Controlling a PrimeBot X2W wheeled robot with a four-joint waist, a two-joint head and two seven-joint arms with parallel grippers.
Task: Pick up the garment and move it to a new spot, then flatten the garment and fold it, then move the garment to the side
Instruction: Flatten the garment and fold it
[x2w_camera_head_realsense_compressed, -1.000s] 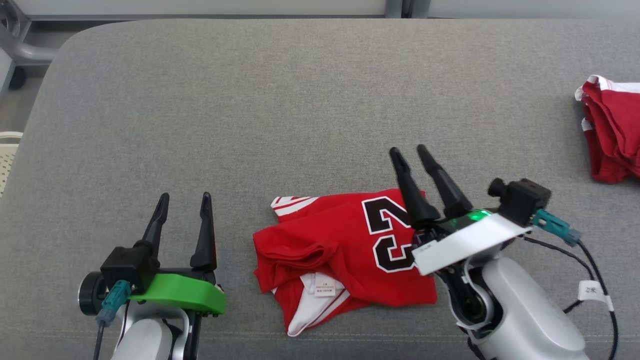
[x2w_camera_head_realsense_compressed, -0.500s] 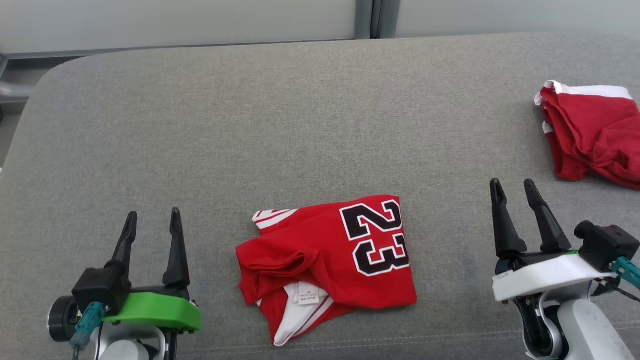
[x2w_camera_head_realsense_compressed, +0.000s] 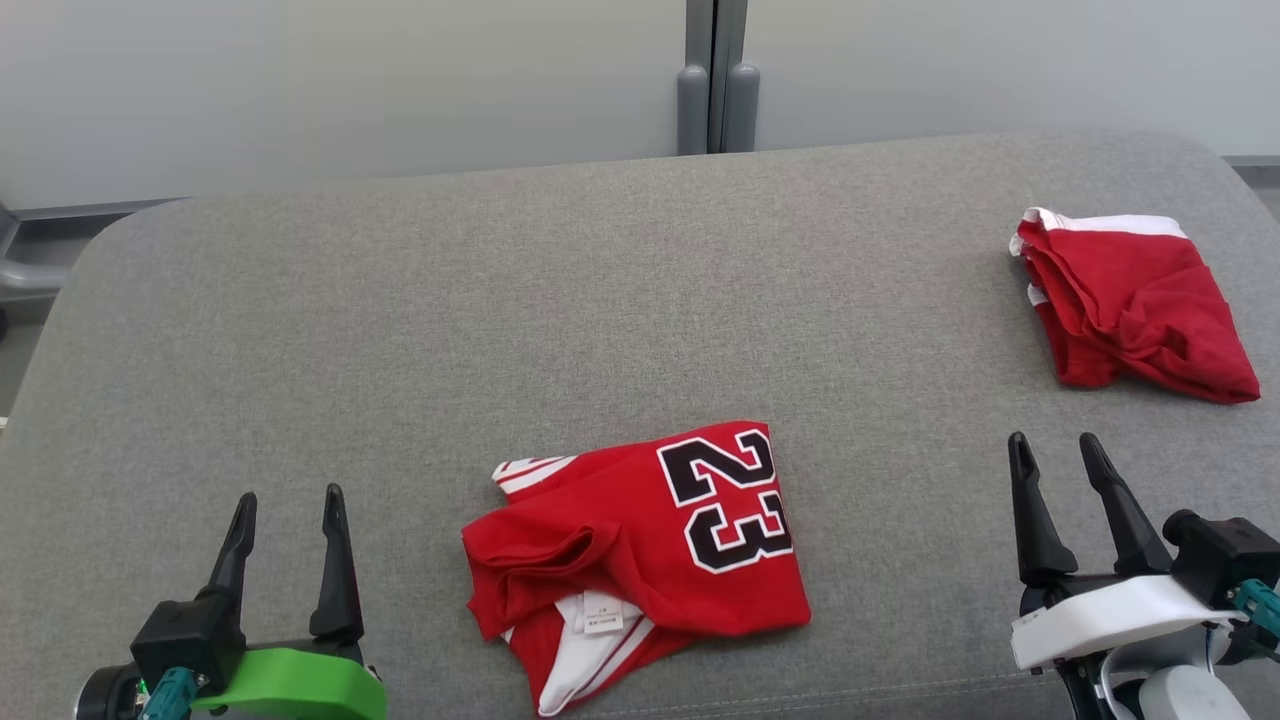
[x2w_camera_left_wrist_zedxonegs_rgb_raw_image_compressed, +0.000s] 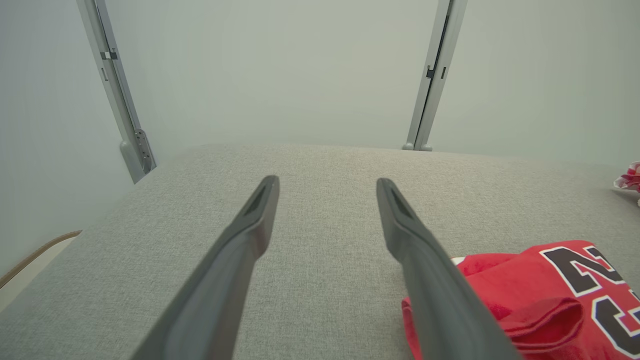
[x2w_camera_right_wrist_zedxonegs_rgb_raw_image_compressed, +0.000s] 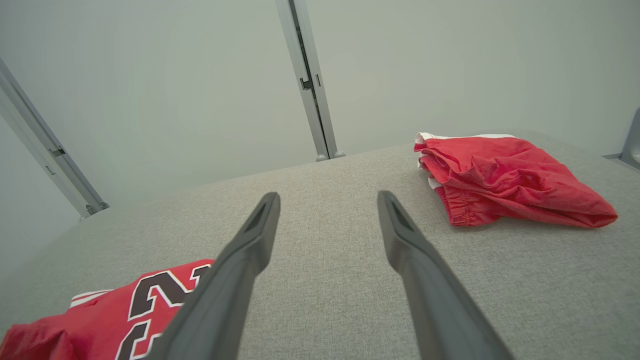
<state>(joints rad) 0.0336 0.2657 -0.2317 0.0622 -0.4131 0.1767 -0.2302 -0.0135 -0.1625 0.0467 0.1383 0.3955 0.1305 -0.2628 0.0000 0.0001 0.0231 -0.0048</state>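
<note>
Nearest the robot, the left gripper (x2w_camera_head_realsense_compressed: 290, 495) and right gripper (x2w_camera_head_realsense_compressed: 1053, 438) stand either side of the jersey (x2w_camera_head_realsense_compressed: 640, 545). Both are released, with the jaws spread wide and nothing between the fingers. Neither touches the cloth: the left is well apart from the jersey's left edge, the right well apart from its right edge. In my judgement this is a stand-off posture, with the arms drawn clear so the fold can be checked before the next step.

The jersey, red with "23" uppermost, lies folded into a compact block near the front edge of the grey padded worktop (x2w_camera_head_realsense_compressed: 500, 300), roughly midway between the grippers. The fold is untidy on the jersey's left, where a bunched roll and white trim protrude. Folding looks done, if roughly, and the shift to the side looks to be what remains.

Beyond the jersey and far to its right, a second red garment (x2w_camera_head_realsense_compressed: 1135, 300) lies folded, presumably set aside there. Behind the worktop is a pale wall with a grey post (x2w_camera_head_realsense_compressed: 717, 95).

What each view adds:
- The head view gives the plan layout and shows the white neck label (x2w_camera_head_realsense_compressed: 602, 612) at the jersey's near-left corner.
- The left wrist view, being low, shows the bunched roll standing proud of the surface. That height is lost from above.
- The right wrist view shows stacked layers and what appears to be a gathered waistband on the second garment, so it is possibly a pair of shorts. The distortion there prevents certainty.
</note>
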